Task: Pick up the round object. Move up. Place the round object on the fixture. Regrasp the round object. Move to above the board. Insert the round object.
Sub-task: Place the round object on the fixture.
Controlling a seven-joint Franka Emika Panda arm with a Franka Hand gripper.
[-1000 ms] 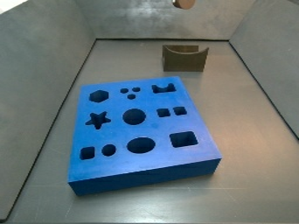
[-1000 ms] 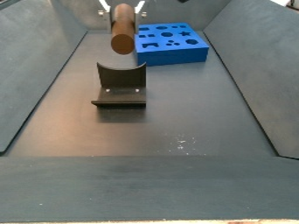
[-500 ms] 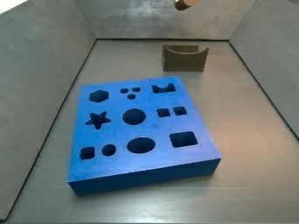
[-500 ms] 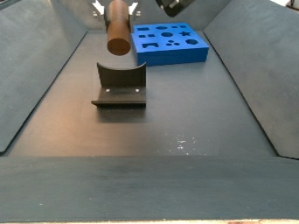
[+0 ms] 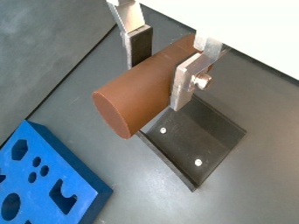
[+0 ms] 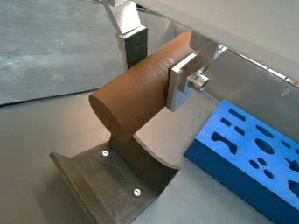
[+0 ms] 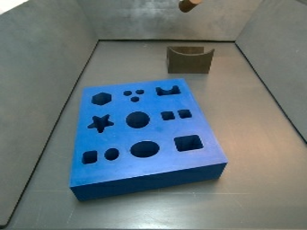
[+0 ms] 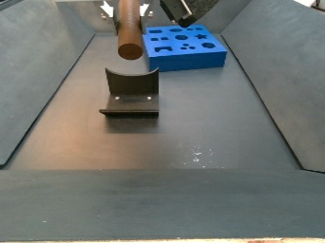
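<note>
My gripper [image 5: 162,59] is shut on the round object [image 5: 138,94], a brown wooden cylinder held crosswise between the silver fingers [image 6: 181,80]. The round object [image 8: 128,33] hangs in the air above the fixture [image 8: 129,90], clear of its U-shaped notch. In a side view only the round object's end [image 7: 188,4] shows at the frame's upper edge, above the fixture [image 7: 188,58]. Both wrist views show the fixture [image 5: 198,140] [image 6: 111,175] under the cylinder [image 6: 131,96]. The blue board [image 7: 146,135] with its shaped holes lies flat on the floor, apart from the fixture.
Grey slanted walls [image 8: 38,85] close in the dark floor on both sides. The board [image 8: 185,46] lies beyond the fixture in one side view, and its corner [image 5: 35,179] [image 6: 251,157] shows in both wrist views.
The round object has moved slightly sideways with the gripper above the fixture. Fixture and board have not moved.
</note>
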